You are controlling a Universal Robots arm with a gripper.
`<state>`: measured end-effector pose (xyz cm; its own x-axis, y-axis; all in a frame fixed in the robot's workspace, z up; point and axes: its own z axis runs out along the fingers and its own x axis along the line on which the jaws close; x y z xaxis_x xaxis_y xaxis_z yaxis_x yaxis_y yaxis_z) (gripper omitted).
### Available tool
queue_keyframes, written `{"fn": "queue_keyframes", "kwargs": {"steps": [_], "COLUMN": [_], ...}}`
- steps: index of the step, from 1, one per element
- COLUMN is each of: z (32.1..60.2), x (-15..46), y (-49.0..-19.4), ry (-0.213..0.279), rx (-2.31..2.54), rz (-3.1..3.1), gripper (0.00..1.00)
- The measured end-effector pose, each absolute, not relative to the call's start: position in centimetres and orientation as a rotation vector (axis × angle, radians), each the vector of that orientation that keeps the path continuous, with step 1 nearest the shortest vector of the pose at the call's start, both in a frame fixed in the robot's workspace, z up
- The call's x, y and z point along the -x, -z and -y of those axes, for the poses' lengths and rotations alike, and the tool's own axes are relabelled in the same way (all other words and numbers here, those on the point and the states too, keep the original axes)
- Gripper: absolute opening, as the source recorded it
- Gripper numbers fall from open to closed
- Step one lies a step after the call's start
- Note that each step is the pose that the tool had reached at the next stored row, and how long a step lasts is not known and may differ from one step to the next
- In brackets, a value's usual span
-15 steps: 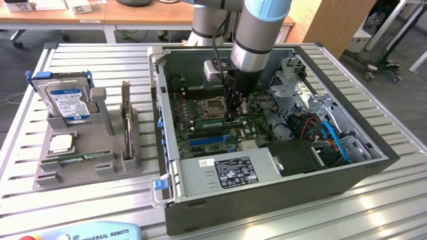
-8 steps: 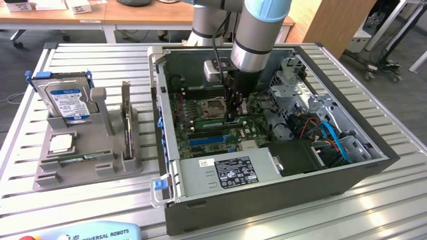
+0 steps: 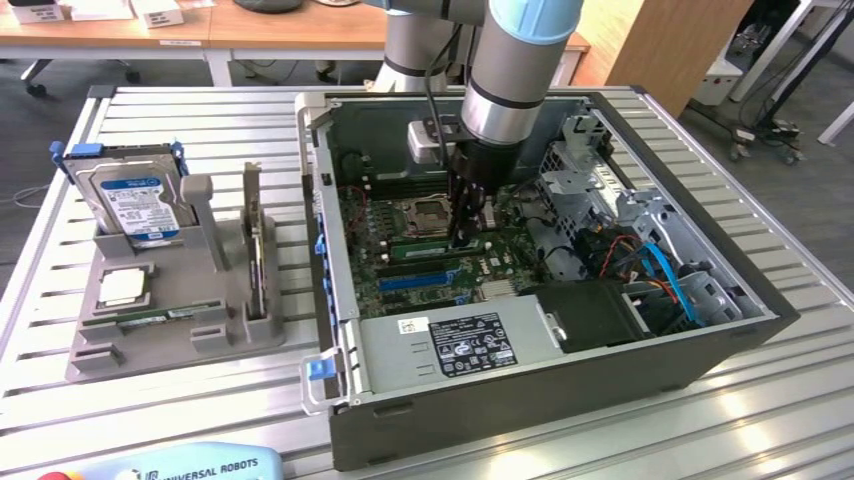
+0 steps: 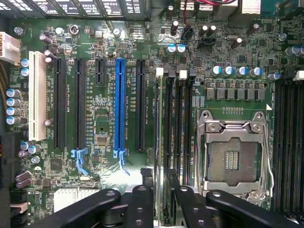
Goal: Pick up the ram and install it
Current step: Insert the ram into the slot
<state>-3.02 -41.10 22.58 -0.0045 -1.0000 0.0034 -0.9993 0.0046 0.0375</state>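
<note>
Sitting in the computer case (image 3: 534, 410) — the ram (image 4: 163, 142); slotted.

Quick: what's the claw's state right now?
Claw: open, straddling the ram, which stands on edge in the motherboard.

Reachable from above only into the dark grey steel computer case (image 3: 561, 400), walled on every side. Crowded toward the exterior view's right by a silver drive cage (image 3: 587, 190) and blue and orange cables (image 3: 663, 270); blocked along the near edge by a boxy grey labelled power supply (image 3: 454, 345). Clear over the green motherboard (image 4: 102, 123) between black expansion slots (image 4: 78, 104) (low all over). Tight at the thin green ram stick (image 4: 161, 142): hemmed by the square silver processor socket (image 4: 232, 152), straddled by the black gripper (image 4: 161, 194) with jaws apart.
</note>
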Motion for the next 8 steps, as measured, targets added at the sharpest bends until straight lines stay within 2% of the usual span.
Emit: {"fn": "queue_keyframes", "kwargs": {"steps": [8], "z": [41.1], "x": [3.02], "y": [-23.01], "ry": [0.038], "rx": [-2.196], "rz": [2.206], "gripper": [0.25]}}
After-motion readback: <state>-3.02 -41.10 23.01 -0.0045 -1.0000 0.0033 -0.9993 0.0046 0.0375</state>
